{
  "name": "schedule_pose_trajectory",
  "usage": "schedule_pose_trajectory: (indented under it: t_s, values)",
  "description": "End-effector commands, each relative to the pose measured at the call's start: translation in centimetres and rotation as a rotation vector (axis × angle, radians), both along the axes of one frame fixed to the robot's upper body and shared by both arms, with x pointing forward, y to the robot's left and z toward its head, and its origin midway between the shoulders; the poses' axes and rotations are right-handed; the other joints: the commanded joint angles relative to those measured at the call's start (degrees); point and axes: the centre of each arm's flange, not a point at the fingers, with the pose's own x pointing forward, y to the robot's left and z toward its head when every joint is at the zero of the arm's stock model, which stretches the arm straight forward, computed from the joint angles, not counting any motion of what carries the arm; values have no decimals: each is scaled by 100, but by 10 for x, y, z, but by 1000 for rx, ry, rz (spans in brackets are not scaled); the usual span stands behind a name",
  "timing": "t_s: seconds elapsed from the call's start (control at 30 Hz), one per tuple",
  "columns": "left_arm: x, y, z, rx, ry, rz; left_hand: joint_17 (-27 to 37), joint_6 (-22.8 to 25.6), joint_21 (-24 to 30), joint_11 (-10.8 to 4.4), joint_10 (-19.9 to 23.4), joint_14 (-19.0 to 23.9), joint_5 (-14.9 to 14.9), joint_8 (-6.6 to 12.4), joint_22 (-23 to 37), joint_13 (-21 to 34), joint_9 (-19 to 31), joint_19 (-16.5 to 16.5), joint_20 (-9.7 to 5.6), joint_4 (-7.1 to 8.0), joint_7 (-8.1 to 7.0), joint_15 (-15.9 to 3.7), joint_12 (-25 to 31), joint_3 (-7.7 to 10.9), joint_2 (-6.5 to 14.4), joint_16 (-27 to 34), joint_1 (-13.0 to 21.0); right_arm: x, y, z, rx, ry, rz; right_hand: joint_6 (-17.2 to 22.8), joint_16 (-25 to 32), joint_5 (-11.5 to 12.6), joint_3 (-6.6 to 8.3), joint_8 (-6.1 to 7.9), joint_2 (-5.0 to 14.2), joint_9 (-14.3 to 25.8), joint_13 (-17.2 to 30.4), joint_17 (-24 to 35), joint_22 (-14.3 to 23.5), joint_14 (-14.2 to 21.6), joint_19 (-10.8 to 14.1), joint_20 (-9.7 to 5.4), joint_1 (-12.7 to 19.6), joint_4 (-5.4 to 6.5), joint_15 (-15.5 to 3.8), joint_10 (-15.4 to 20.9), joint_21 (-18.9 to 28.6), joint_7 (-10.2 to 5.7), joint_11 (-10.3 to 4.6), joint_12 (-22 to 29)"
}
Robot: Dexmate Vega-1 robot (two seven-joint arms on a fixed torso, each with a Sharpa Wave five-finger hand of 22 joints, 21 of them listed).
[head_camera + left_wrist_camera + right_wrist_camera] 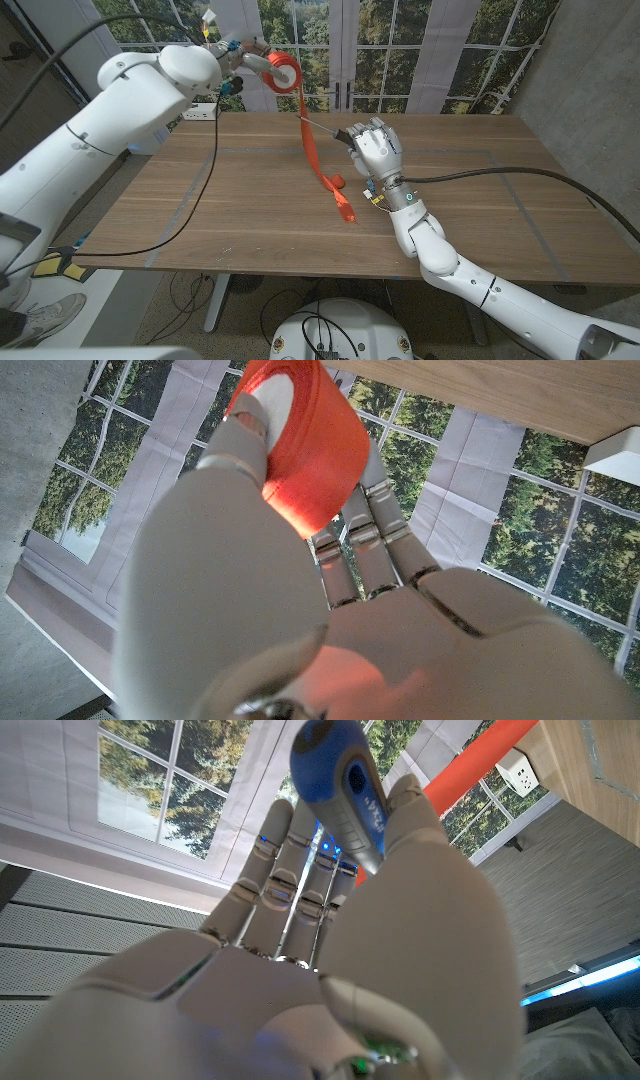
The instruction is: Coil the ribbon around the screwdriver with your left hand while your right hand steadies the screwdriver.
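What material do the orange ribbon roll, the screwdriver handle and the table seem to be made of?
Ribbon roll: probably satin-like fabric, smooth with a soft sheen; its loose strip hangs limp. Screwdriver handle: apparently glossy blue plastic with a grey inset, judging by highlights. Table: wood or wood-look laminate, matte, with visible grain.

The left hand [330,630] takes up most of the lower frame, its palm toward the camera and its fingers [375,535] reaching up. It grips a roll of orange-red ribbon [305,445] in the upper middle, thumb on the roll's pale core and the fingers behind it. A strip of wooden worktop [520,390] runs along the upper right, with a white box [615,455] at the right edge. Paned windows [540,520] with green trees beyond fill the background
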Motion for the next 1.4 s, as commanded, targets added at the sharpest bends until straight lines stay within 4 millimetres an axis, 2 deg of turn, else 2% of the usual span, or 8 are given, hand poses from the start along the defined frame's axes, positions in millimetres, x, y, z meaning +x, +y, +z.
schedule_pose_trajectory:
  t_s: [0.03, 0.33, 0.6, 0.73, 0.97, 1.27, 1.4]
  values:
    - [-16, -25, 25, 36, 59, 32, 1830, 800, 70, -268, 303, 1357, 56, 181, -24, 1194, 120, -12, -65, 11, 387, -1569, -21, 31, 711, 191, 757, 9, 9, 13, -42, -25, 17, 645, -28, 22, -1, 1, 892, 24, 492, 27, -6, 452, -37, -858, 884, 42, -716, 202, 42, -601, -160, 8]
    - [-3, -20, 15, -64, 280, -87, 1809, 760, 173, -212, 291, 1428, 81, 111, -101, 1230, 125, 5, -24, 12, 466, -1570, -52, 49, 722, 112, 797, 20, 13, 17, -87, -26, -20, 658, -47, 25, -18, -9, 892, 19, 498, 41, -29, 459, -56, -856, 887, 47, -716, 212, 91, -612, -174, -9]
    - [-1, -9, -2, -145, 317, -146, 1783, 657, 265, -79, 183, 1546, 110, 17, -199, 1366, 146, -32, -19, 12, 580, -1566, -62, 95, 778, 29, 860, 36, 20, 25, -100, 28, -64, 671, -62, 29, -35, -20, 894, 14, 501, 61, -54, 477, -77, -854, 896, 49, -719, 231, 146, -615, -190, -28]
    - [-8, -10, -5, -134, 302, -101, 1767, 655, 295, -81, 186, 1570, 114, -2, -241, 1392, 156, -53, -40, 12, 589, -1567, -65, 103, 778, -15, 868, 43, 25, 31, -97, 59, -90, 673, -69, 31, -44, -26, 891, 14, 500, 70, -67, 486, -87, -854, 900, 49, -719, 236, 174, -615, -174, -40]
    - [-24, -4, -10, -130, 297, -83, 1767, 674, 340, -56, 198, 1621, 123, -26, -312, 1418, 171, -92, -44, 9, 608, -1567, -78, 112, 764, -67, 881, 55, 20, 39, -59, 99, -96, 681, -83, 34, -58, -37, 894, 6, 501, 83, -88, 500, -100, -853, 902, 54, -714, 251, 220, -615, -156, -56]
    - [-37, 8, -27, -137, 346, -158, 1788, 676, 396, -71, 199, 1674, 130, -66, -413, 1439, 191, -150, -28, 20, 610, -1566, -107, 119, 761, -130, 876, 71, 17, 50, -24, 147, -134, 680, -96, 40, -77, -56, 892, 0, 493, 105, -116, 522, -118, -851, 911, 55, -715, 274, 279, -599, -141, -81]
    - [-47, 15, -32, -138, 314, -158, 1798, 672, 416, -83, 206, 1678, 130, -77, -446, 1446, 204, -165, -34, 22, 609, -1566, -114, 121, 759, -153, 874, 78, 15, 58, 0, 160, -163, 683, -99, 42, -81, -63, 899, -3, 502, 117, -128, 537, -118, -849, 918, 55, -716, 290, 308, -600, -127, -82]
